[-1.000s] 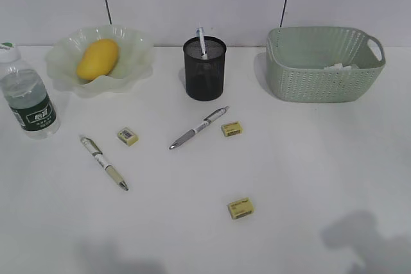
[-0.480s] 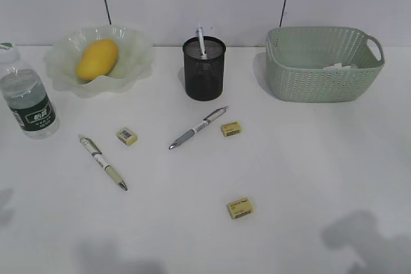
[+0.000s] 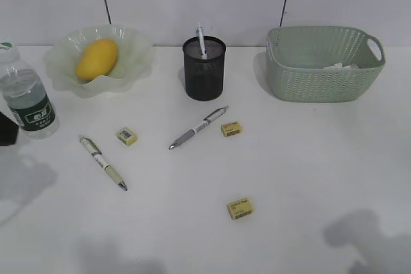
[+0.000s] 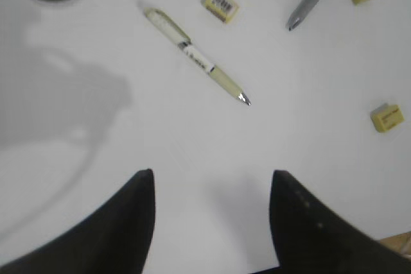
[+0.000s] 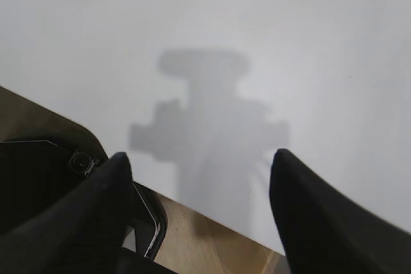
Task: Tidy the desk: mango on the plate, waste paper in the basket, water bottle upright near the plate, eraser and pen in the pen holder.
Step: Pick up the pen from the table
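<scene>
Ahead of the left end effector (image 4: 212, 222), its jaws wide and empty, the cream pen (image 4: 196, 56) lies at about 12 o'clock on the white counter (image 4: 308, 158), long axis running 10 to 4 with the tip nearer. At the counter's near edge the right end effector (image 5: 199, 210) hangs wide and empty, farther off, so the left arm looks better placed.
</scene>
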Controlling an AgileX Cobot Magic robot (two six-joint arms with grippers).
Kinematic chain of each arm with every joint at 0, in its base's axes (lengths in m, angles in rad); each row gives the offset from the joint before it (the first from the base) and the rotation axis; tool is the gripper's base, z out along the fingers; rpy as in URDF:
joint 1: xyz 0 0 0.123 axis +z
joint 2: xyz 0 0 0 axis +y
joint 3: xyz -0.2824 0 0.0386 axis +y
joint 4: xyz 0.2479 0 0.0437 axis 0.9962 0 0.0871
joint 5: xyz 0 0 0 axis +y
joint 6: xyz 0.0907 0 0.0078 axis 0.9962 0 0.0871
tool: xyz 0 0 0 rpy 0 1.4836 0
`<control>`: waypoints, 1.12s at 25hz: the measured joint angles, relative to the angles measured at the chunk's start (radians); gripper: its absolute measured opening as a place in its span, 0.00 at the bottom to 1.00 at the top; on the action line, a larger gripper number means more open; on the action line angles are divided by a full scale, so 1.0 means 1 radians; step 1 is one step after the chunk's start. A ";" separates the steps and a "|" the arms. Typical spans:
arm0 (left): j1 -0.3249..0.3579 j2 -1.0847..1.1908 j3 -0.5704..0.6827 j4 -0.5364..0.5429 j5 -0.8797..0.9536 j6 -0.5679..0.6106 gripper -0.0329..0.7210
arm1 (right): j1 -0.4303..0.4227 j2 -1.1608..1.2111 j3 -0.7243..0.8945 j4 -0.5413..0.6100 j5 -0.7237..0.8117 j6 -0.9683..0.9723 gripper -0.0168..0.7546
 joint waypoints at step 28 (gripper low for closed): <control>-0.236 0.657 -0.394 0.238 0.054 -0.756 0.61 | 0.000 0.000 0.000 0.000 -0.001 0.005 0.71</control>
